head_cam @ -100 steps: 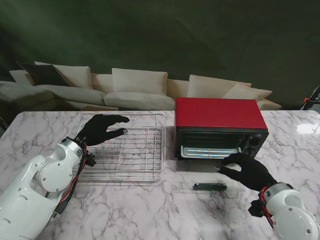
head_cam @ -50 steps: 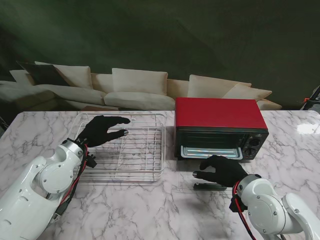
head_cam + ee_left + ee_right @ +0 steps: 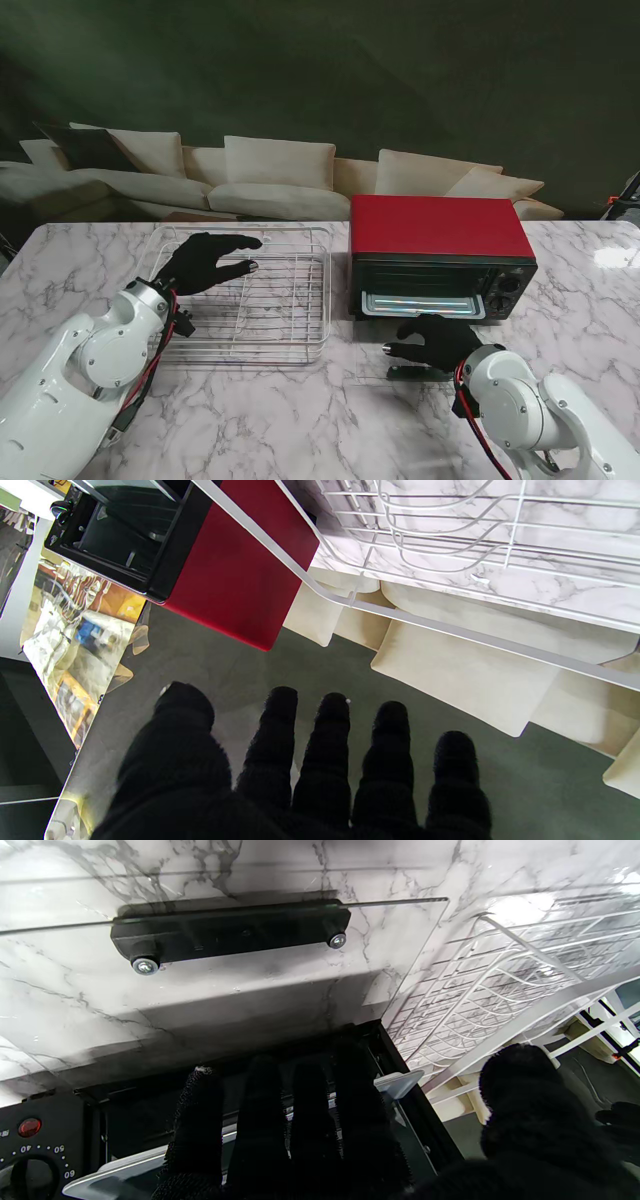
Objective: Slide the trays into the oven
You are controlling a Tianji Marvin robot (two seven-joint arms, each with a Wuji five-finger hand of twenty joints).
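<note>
Spanning the whole scene is the marble table [image 3: 300,420], carrying the red oven [image 3: 440,240] on my right half, its glass door [image 3: 420,375] lying folded flat on the marble toward me with the black handle [image 3: 420,373] on its near edge. Sitting to the left of the oven, just beside its side wall, is the white wire rack [image 3: 270,300], a shallow rectangle with its long axis running front to back, so its long side is facing the oven's flank rather than the mouth. Showing inside the cavity is a pale metal tray [image 3: 420,303], its front lip at the opening, so by my judgement it is not yet fully seated. Hovering over the rack's left part is the left hand [image 3: 205,262], fingers spread and holding nothing; its wrist view is showing the fingers [image 3: 325,760] clear of the wires. Hanging above the lowered door, just in front of the opening, is the right hand [image 3: 435,343], fingers extended and apart, gripping nothing. The left hand is plainly the nearer one to the rack, and I judge that the rack stays where it is and the metal tray at the oven's opening needs pushing in.
</note>
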